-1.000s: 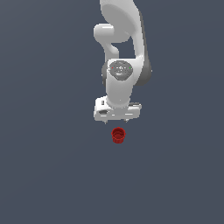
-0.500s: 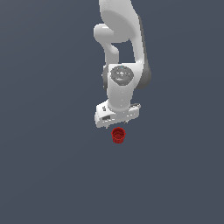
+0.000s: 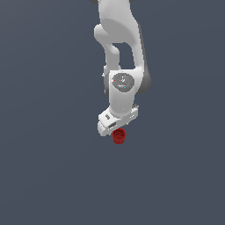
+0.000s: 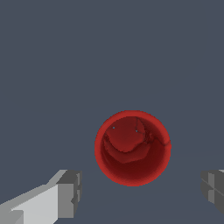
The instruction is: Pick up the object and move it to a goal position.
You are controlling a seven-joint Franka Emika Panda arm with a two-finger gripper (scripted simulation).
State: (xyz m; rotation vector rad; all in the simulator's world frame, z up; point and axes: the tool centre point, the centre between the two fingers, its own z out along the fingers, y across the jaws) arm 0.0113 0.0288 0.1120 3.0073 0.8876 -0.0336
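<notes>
Red plastic, by the look of it: the cup point(image 4: 132, 148) reads as a small, stiff, hollow cylinder, probably very light, so I judge it will lift with little squeeze but could tip or skid on the smooth grey worktop point(image 3: 48, 176) if one finger reaches it before the other. Its wall is round, and the best hold is likely across the widest part of the body, one pad on each opposite side, low enough below the rim that the thin lip does not take the load. A round side against flat pads gives only a narrow line of contact, so a centred grip matters. In the wrist view the cup stands upright with its open mouth facing the camera, a bright rim around a darker, uneven inner floor; any ribbing on the outside cannot be made out from here. In the exterior view it sits on the worktop directly beneath the white tool point(image 3: 117, 127), partly hidden by it. The tool's fingers point(image 4: 70, 194) are spread wide apart, one on each side of the cup and clear of it, with nothing held between them. No goal marker shows in either view.
</notes>
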